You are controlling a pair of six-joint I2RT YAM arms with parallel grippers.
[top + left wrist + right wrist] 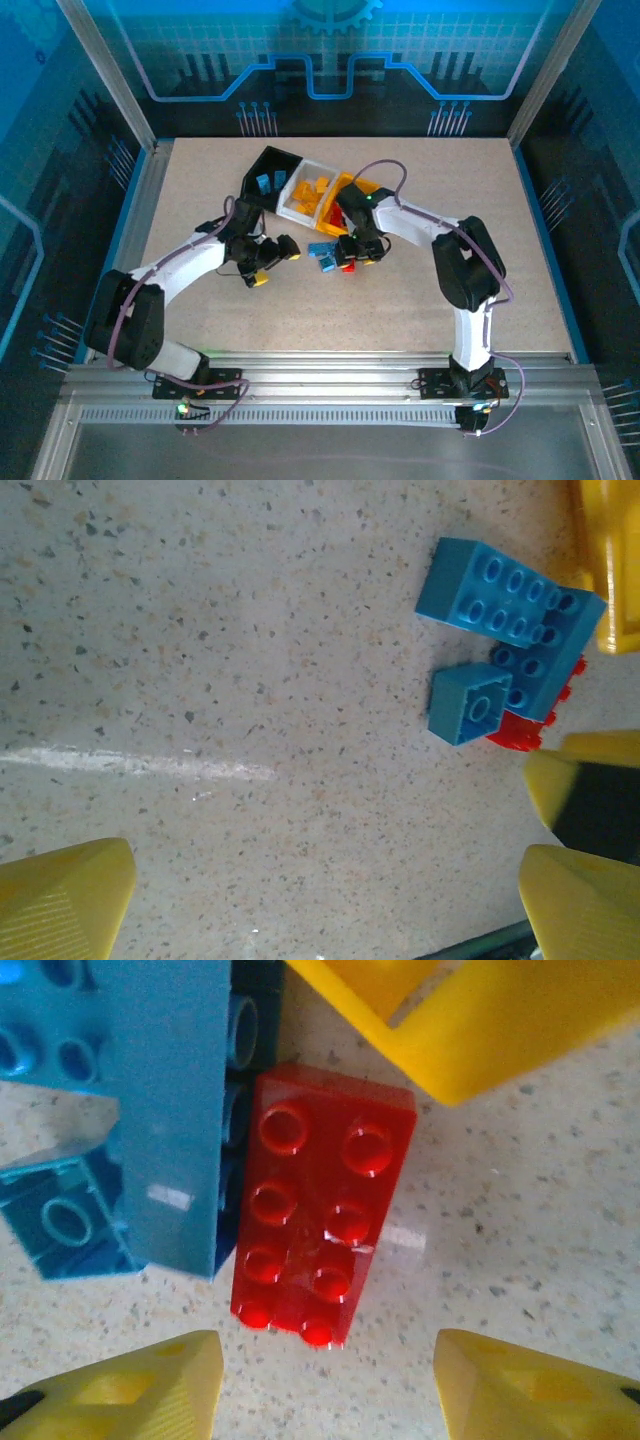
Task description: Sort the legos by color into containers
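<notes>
Three joined containers stand at the back: a black bin (268,165) with blue bricks, a white bin (296,205) with yellow-orange bricks, and a yellow-orange bin (345,183). In front of them, a few blue legos (320,251) and a red one (348,266) lie together on the table. My right gripper (356,252) hovers low over this cluster. It is open, and the red brick (325,1205) lies flat just ahead of its fingertips (120,1390), beside blue bricks (170,1110). My left gripper (278,252) stands wide open over bare table, left of the blue bricks (500,595).
A corner of the yellow-orange bin (470,1030) stands right behind the red brick. In the left wrist view, yellow fingers with a black part (590,790) reach in beside the cluster. The speckled table (300,320) stretches out in front of the arms.
</notes>
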